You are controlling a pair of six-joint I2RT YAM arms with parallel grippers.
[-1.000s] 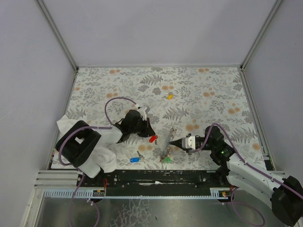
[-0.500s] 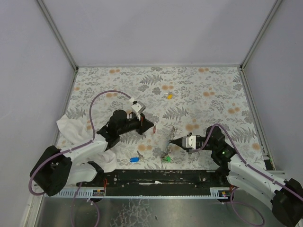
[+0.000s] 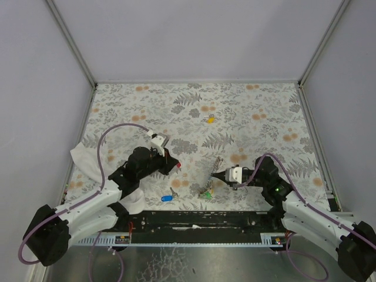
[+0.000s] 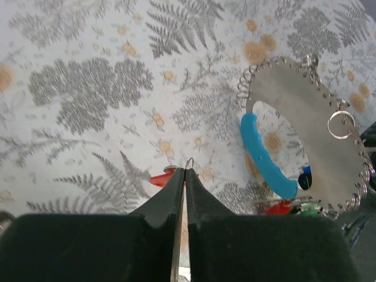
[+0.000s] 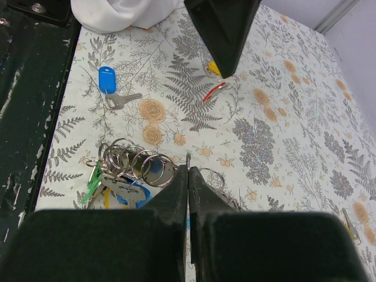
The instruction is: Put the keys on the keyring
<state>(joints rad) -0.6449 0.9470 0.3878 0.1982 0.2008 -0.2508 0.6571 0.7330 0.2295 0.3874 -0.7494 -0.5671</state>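
Note:
My left gripper is shut on the small wire ring of the red key, held well above the table. In the left wrist view the closed fingertips pinch that ring, with the red head to their left. My right gripper is shut on a ring of the keyring. The right wrist view shows that ring at its tips and several rings with green and blue keys to the left. The coiled cord and light-blue end piece lie ahead of the left gripper.
A blue key lies near the front edge, also in the right wrist view. A yellow key lies farther back. A white cloth is bunched at the left by the left arm. Side walls bound the table.
My left gripper has picked the red key off the table and drawn back to the left with it. My right gripper stays shut on the keyring, shifted slightly.

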